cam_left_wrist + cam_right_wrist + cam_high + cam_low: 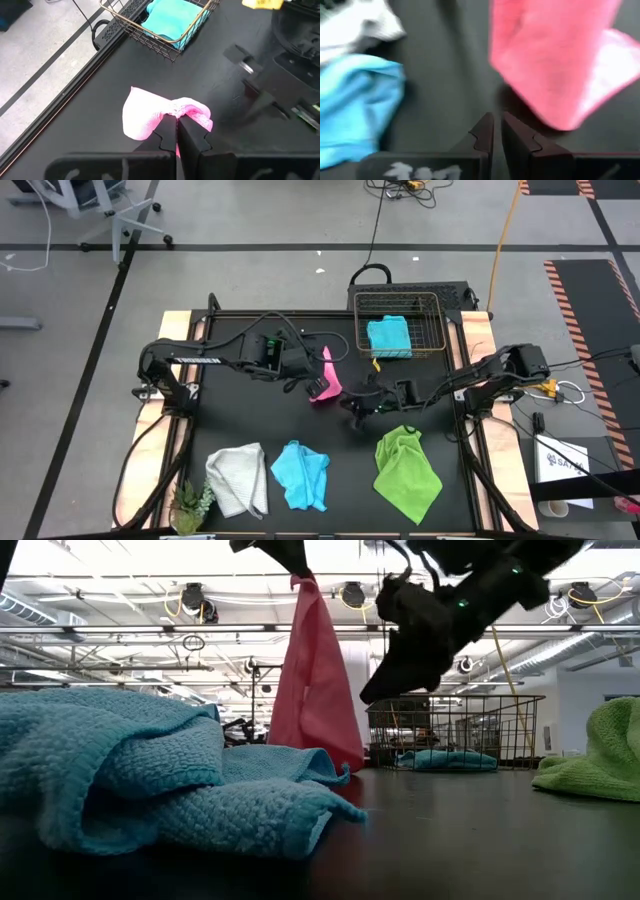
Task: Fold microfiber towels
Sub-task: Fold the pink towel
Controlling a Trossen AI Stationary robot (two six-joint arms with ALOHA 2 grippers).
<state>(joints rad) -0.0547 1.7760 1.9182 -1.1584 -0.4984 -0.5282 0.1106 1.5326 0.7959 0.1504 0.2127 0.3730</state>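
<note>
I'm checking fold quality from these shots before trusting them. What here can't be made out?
- Pink towel: low view cuts off the left gripper above the fingertips pinching it.
- Pink towel's lower end: blurred in the right wrist view.
- Basket towel: fold layers too small in the high view, wires screen it in the low view.
- White towel: hidden behind the blue towel in the low view.

Two dark jointed arms, black cables, white lettering on links, notched black fingers (192,134)
</note>
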